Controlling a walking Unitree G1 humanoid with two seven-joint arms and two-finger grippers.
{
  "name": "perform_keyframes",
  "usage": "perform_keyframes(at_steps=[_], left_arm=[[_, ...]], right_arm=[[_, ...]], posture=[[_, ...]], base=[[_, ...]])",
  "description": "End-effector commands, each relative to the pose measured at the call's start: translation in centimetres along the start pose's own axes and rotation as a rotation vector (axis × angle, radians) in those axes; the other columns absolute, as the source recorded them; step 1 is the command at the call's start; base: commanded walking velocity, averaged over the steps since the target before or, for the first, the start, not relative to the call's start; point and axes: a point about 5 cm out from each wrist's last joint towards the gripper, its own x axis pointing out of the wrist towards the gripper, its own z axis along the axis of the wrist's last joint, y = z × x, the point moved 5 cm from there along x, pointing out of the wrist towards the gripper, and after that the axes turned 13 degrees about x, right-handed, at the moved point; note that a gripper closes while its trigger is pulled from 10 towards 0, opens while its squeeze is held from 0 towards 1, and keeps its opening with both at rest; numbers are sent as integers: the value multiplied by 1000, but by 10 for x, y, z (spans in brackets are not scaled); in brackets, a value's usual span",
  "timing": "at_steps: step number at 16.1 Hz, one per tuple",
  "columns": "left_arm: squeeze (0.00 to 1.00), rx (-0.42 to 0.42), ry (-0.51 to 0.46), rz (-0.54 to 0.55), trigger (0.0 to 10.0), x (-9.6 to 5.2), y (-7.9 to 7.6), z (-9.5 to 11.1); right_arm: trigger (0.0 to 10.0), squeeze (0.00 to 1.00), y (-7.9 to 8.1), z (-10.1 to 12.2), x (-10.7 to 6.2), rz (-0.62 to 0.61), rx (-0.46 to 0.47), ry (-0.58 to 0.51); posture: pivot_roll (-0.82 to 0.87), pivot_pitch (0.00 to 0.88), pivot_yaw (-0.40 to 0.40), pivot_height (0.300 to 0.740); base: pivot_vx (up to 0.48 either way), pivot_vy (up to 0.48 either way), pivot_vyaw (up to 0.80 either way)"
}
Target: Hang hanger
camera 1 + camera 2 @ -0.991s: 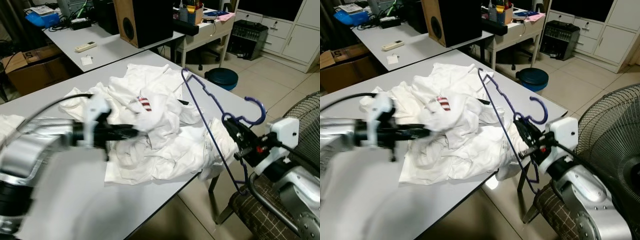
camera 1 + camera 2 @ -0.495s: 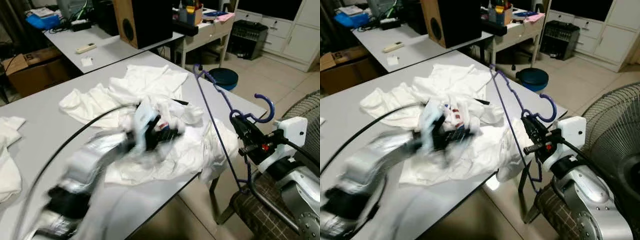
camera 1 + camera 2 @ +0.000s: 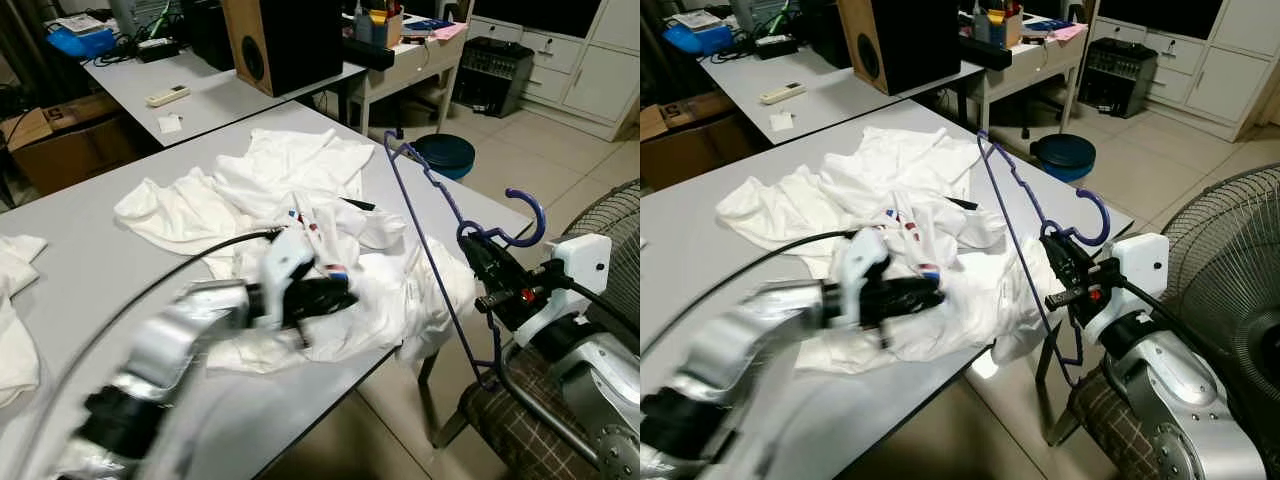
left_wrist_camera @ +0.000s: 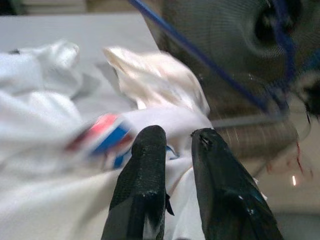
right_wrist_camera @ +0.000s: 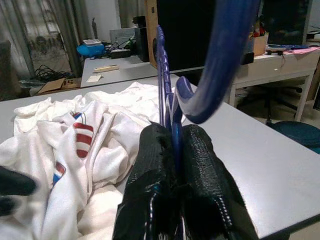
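A blue wire hanger stands tilted over the right end of the grey table, with its hook pointing up. My right gripper is shut on the hanger's neck just below the hook, and the same grip shows close up in the right wrist view. A rumpled white shirt with red and blue striped trim lies spread on the table. My left gripper rests low on the front of the shirt, blurred. In the left wrist view its fingers are slightly apart over white cloth beside the striped trim.
A checked chair seat and a standing fan are close by my right arm. On the floor beyond the table end sits a teal bin. A wooden speaker and a remote are on the back table. Another white cloth lies at the left.
My left arm swung from the left across the shirt towards the table's front edge, and the striped part of the shirt moved with it. The hanger shifted slightly sideways, then held.
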Motion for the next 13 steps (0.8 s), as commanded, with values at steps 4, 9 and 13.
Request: perform_keyframes(at_steps=[4,9,13], left_arm=[[1000,70,84,34,10000,-50,20,-5],[965,100,300,211,10000,-76,48,-43],[0,98,270,217,10000,-51,40,-51]], right_arm=[[10000,0,-2,4,-2,-2,-5,-2],[10000,0,2,2,3,29,-7,15],[10000,0,3,2,4,32,-3,14]], posture=[[-59,0,91,740],[-41,0,72,740],[-41,0,72,740]], base=[[0,0,0],[0,0,0],[0,0,0]])
